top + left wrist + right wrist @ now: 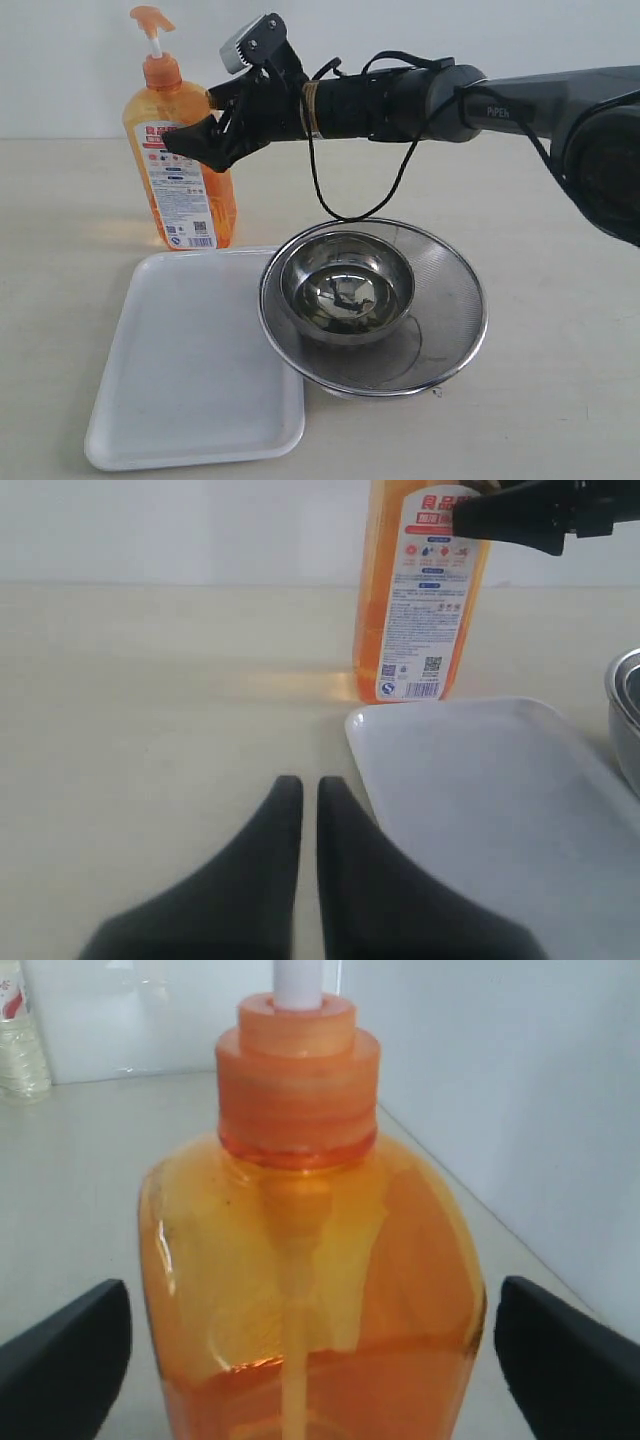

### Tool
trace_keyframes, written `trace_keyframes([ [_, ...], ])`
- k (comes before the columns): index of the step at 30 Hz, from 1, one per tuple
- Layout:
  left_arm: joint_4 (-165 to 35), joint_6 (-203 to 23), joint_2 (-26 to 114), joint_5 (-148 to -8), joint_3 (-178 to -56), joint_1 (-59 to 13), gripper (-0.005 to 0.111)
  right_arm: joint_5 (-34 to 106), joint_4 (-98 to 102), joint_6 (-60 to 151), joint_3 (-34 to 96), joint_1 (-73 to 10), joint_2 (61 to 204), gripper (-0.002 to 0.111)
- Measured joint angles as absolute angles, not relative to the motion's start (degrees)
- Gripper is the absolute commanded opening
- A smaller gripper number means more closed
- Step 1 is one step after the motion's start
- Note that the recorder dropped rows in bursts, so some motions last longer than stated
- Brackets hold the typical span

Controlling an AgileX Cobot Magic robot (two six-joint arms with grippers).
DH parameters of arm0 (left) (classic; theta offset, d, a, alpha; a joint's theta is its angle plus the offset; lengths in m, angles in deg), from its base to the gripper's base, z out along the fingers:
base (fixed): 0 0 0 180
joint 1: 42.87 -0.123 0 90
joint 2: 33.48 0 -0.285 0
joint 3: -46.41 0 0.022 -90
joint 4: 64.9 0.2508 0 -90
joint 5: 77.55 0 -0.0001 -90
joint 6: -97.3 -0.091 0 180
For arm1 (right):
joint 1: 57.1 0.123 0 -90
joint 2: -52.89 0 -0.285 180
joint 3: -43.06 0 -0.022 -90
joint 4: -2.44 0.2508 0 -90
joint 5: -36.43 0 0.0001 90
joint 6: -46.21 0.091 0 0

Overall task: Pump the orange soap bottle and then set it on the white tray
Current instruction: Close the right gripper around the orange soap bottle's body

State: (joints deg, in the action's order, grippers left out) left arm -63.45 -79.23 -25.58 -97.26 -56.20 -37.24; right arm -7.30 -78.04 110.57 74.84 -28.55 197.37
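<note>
Exterior view: the tall translucent orange soap bottle [175,190] stands upright in the upper left of the frame, just behind the flat white plastic tray [190,370] at lower left. The black right gripper [195,120] straddles the bottle's body. At centre, a round steel mesh strainer [455,300] holds a shiny steel bowl [345,295].

Left wrist view: the left gripper [302,785] is clenched on nothing above the beige table [150,680], with bottle [420,630] and tray [480,800] beyond it.

Right wrist view: the right gripper [312,1360] is released, its jaws spread either side of the bottle [310,1260], a sliver of gap showing on each side.
</note>
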Motion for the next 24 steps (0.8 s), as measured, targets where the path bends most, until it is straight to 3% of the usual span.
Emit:
trace_keyframes([
  [24, -63.45, -79.23, -25.58, -97.26, -56.20, -37.24, 0.005, -0.74, -67.24, 99.51, 74.84, -24.97, 201.79, 0.105],
])
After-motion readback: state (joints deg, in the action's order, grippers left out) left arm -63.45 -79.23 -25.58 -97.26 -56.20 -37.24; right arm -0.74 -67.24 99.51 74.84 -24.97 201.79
